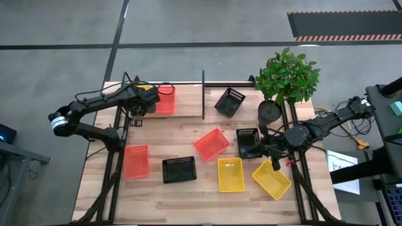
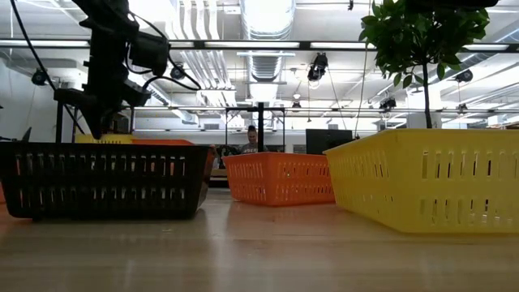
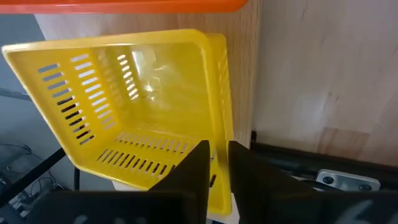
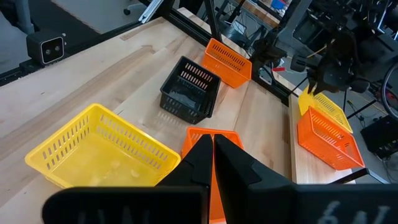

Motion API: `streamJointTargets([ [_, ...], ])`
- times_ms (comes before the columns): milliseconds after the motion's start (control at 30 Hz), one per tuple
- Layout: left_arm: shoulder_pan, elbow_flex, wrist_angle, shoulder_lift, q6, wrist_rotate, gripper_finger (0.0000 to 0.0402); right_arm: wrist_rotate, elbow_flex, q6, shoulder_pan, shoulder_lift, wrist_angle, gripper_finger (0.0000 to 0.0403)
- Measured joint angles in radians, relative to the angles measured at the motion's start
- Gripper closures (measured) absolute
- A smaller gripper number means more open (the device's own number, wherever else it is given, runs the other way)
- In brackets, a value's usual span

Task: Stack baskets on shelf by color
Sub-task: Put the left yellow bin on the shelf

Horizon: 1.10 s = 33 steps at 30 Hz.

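Claw (image 3: 216, 163) straddles yellow basket (image 3: 143, 106) wall on shelf (image 3: 311, 81).

In the overhead view the left end effector (image 1: 148, 100) hid most of the yellow plastic mesh basket (image 1: 144, 88) on the light-wood shelf (image 1: 188, 107) — only a sliver showed. The red-orange mesh basket (image 3: 124, 5) was cropped in the left wrist view.

Shelf (image 1: 188, 100): holds a tilted yellow basket (image 1: 146, 94) beside a red-orange basket (image 1: 165, 100) at its left end. Seven baskets lie scattered on the table.
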Motion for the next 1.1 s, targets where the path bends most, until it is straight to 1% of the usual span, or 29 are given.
streamJointTargets([
  [200, 0.0, 0.0, -0.001, 0.0, 0.0, -0.001, 0.0334, 0.0, 0.0, 0.0, 0.0, 0.0, 0.0, 0.0394],
  [367, -0.001, 0.003, -0.04, 0.0, -0.002, -0.001, 0.0332, 0.0, 0.0, 0.0, 0.0, 0.0, 0.0, 0.0394],
  [500, -0.013, 0.028, -0.081, -0.003, -0.017, -0.001, 0.0331, 0.0, 0.0, 0.0, 0.0, 0.0, 0.0, 0.0394],
  [600, -0.021, 0.061, -0.069, -0.003, -0.036, -0.001, 0.0331, 0.0, 0.0, 0.0, 0.0, 0.0, 0.0, 0.0394],
  [667, -0.021, 0.071, -0.031, -0.004, -0.035, -0.001, 0.0332, 0.0, 0.0, 0.0, 0.0, 0.0, 0.0, 0.0394],
  [800, -0.009, 0.059, 0.063, -0.004, 0.0, -0.001, 0.035, 0.0, 0.0, 0.0, 0.0, 0.0, 0.0, 0.0394],
  [967, 0.013, 0.04, 0.137, 0.008, 0.021, -0.001, 0.0392, 0.0, 0.0, 0.0, 0.0, 0.0, 0.0, 0.0394],
  [1100, 0.017, 0.035, 0.167, 0.027, 0.019, -0.001, 0.0398, 0.001, 0.0, 0.0, 0.0, 0.0, 0.0, 0.0394],
])
